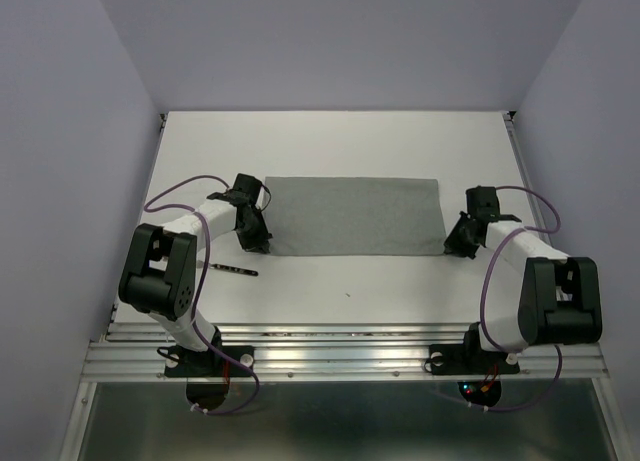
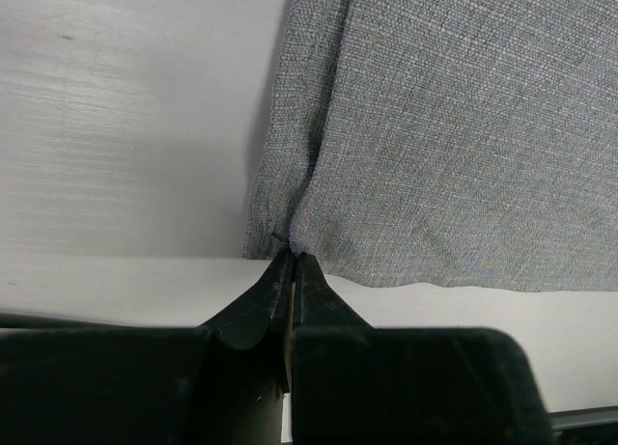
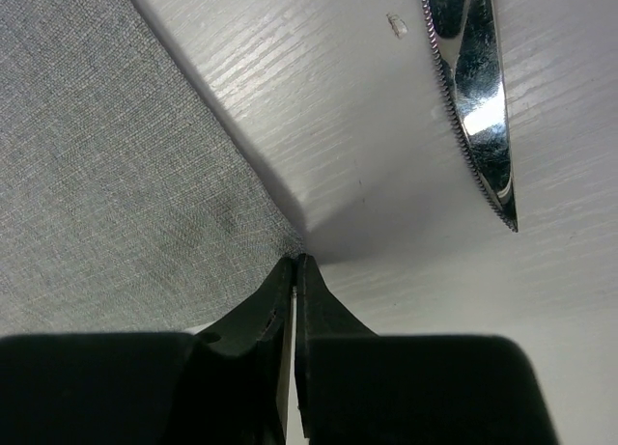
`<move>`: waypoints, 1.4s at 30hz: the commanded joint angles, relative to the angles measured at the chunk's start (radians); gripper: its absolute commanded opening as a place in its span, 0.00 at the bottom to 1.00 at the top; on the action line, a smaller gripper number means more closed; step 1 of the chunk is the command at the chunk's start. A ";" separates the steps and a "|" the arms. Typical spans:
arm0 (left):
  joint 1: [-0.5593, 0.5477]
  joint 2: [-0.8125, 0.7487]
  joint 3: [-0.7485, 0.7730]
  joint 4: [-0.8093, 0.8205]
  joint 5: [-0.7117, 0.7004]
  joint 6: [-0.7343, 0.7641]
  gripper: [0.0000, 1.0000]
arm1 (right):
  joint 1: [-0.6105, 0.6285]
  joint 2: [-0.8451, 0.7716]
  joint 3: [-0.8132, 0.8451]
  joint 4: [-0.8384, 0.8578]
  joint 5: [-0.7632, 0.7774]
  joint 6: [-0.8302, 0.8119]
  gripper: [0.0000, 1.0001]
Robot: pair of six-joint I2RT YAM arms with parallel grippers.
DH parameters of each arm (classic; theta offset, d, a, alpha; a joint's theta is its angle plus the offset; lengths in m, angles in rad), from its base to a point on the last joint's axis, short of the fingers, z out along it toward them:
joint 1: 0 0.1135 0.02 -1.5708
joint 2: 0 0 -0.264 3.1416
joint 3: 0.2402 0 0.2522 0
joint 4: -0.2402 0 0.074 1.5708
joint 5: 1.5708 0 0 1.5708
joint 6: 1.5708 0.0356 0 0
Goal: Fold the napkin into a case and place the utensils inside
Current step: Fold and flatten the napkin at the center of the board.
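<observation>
As the right gripper (image 3: pixel 294 262) is pinching only the very tip of the grey napkin (image 1: pixel 355 214), that corner may be slipping free on lifting.
Both arms are reaching low with bent elbows, one at each near corner of the napkin lying flat mid-table (image 1: pixel 350 291). The left gripper (image 2: pixel 293 259) is clamping puckered cloth, and both pairs of jaws are pressing together. A serrated knife (image 3: pixel 473 88) is lying just right, near enough to snag.

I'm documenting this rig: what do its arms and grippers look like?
The left arm and right arm have white links, bulky black joint housings and a looping purple cable each. The left gripper and right gripper are black, tapering to thin tips.
</observation>
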 commanded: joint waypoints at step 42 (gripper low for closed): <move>0.115 -0.031 0.060 -0.044 -0.006 0.067 0.00 | -0.009 -0.098 0.040 -0.021 -0.176 -0.034 0.01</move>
